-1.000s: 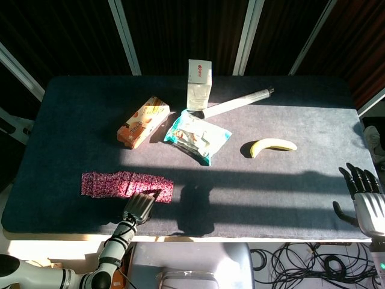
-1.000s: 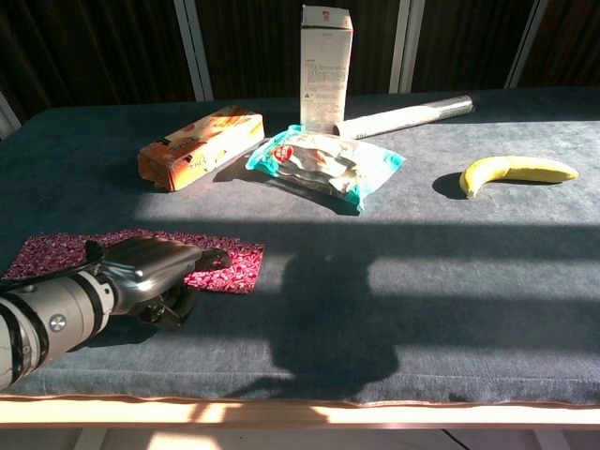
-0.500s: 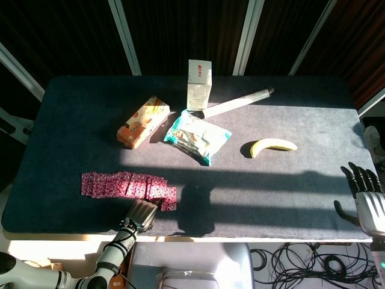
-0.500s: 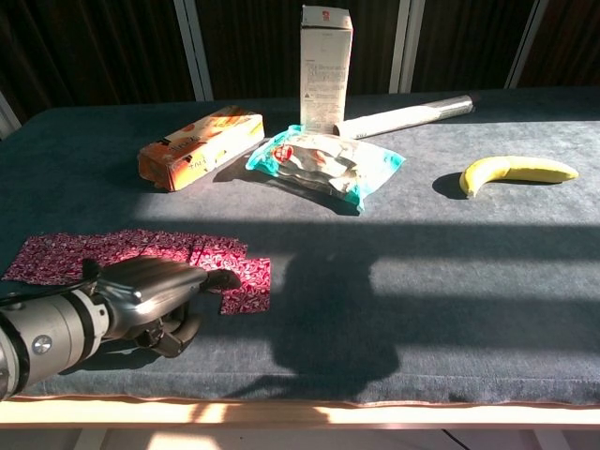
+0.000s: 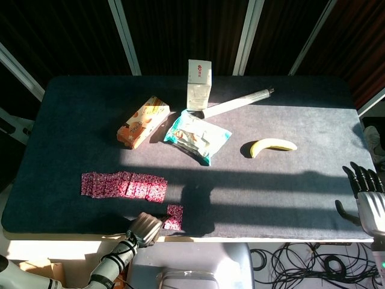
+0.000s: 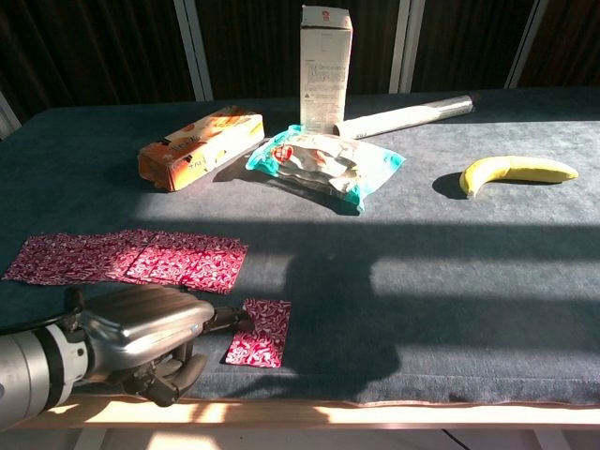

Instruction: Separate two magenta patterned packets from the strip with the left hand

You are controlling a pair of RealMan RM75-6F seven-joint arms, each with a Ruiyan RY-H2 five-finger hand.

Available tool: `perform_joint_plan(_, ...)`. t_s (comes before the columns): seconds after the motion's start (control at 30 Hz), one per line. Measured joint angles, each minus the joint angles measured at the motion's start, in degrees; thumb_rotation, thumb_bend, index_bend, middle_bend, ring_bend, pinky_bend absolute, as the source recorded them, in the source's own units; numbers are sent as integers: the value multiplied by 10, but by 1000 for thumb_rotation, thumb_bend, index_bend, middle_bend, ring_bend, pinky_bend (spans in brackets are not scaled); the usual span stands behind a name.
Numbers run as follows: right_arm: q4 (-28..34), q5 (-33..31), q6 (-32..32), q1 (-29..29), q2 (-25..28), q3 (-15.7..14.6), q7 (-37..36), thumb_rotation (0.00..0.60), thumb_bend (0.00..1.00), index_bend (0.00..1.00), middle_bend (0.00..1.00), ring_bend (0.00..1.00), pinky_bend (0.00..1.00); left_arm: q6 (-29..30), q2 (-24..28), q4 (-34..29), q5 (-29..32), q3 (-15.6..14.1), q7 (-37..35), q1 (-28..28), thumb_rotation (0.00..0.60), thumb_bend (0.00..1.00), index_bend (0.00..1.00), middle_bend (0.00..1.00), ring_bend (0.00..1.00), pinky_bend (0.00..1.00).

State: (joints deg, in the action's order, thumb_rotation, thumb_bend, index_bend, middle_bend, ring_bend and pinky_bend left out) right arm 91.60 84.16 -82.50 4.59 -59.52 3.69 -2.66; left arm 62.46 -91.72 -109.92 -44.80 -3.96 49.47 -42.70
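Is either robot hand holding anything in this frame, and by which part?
The left robot hand only touches the torn-off magenta piece at its left edge, apart from the strip. The right robot hand holds nothing, fingers spread.

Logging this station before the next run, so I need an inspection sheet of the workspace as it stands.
Surface: dark table, half sunlit.
Job's things: magenta strip lying flat; separated piece apart from it, near the front edge.
Clutter: orange box, white carton, teal bag, tube, banana.
Robot hands: left robot hand touching the separated piece; right robot hand off the table, fingers apart.
Cables: bundle on the floor.
Surroundings: dark panelled wall.
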Motion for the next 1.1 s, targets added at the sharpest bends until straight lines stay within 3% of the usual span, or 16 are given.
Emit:
perform_joint_plan(0.13,1,0,-2,-1,1,0,-1,600,311,0,0,0,15,34,-6,18,-45,0,-9,10,600,727,132,1000,1000,1000)
perform_joint_plan(0.23,0,2,-3,-2,2,-1,-4,600,310,0,0,0,15,51,-10,47,-53,8,-16,17,600,796,128,1000,1000,1000)
perform_joint_plan(0.63,0,6,-3,-2,2,-2,-4,600,310,0,0,0,15,23,2,89,59,45,0,4,600,822,105,1000,1000,1000)
perform_joint_plan(1.1,1,2,-5,-3,4,1,-10,600,310,0,0,0,15,-6,3,88,92,49,1,-18,600,814,139,1000,1000,1000)
